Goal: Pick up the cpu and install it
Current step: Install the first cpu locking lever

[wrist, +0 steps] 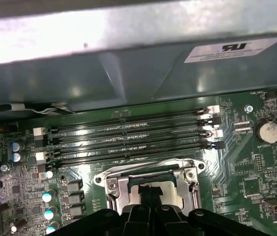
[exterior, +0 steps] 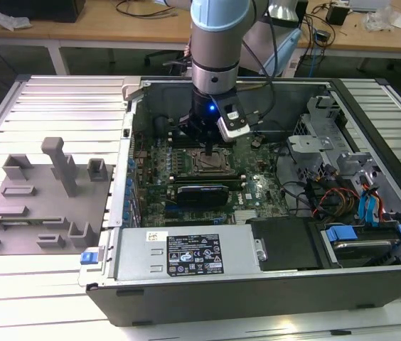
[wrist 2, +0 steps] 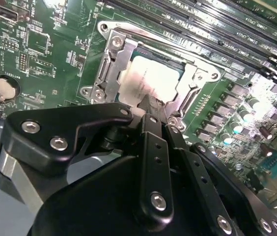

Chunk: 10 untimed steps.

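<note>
Black gripper (wrist 2: pixel 151 105) fills the near field in the second wrist view, fingers drawn nearly together, tips empty above the near edge of the cpu (wrist 2: pixel 148 81). Cpu lies inside the socket frame (wrist 2: pixel 116 54), silvery top up; whether it is fully seated I cannot tell. In the exterior view the gripper (exterior: pixel 208 151) stands over the socket (exterior: pixel 211 163), card (exterior: pixel 202 192) just at 6 o'clock of it. Beyond the socket, at 12 o'clock, memory slots (wrist: pixel 128 140), then the case wall (wrist: pixel 128 78). Risk: a tilted or offset cpu would bend contacts if pressed; finger tips could catch the frame edge.
</note>
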Each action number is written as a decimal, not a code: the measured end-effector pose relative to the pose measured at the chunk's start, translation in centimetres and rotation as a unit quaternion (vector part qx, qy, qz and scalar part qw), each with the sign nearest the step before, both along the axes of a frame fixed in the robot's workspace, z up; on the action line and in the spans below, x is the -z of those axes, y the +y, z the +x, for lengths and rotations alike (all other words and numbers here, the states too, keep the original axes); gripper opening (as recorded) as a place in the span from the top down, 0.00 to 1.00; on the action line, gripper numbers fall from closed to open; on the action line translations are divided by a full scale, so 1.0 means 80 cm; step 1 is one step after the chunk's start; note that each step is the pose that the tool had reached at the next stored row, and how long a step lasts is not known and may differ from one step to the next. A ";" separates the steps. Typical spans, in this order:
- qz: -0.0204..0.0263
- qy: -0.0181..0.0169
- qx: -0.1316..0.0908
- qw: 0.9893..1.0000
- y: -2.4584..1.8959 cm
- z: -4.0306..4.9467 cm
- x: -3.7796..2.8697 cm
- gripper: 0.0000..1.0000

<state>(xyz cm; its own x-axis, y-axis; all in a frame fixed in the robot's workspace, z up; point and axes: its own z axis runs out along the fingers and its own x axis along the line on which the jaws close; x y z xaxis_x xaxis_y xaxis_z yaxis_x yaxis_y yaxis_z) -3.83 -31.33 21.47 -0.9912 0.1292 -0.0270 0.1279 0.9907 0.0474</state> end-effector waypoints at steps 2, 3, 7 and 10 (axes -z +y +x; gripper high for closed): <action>0.000 0.000 0.000 1.000 0.0000 0.001 0.0000 0.89; 0.000 0.000 0.000 1.000 0.0000 0.004 0.0001 0.89; 0.000 0.000 0.000 1.000 -0.0032 0.009 0.0001 0.89; 0.000 0.000 -0.001 1.000 -0.0147 0.009 0.0000 0.89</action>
<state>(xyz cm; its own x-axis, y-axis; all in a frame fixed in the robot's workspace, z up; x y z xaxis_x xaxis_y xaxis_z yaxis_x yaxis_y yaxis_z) -3.09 -32.51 21.47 -0.9914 0.1278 -0.0268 0.1264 0.9908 0.0474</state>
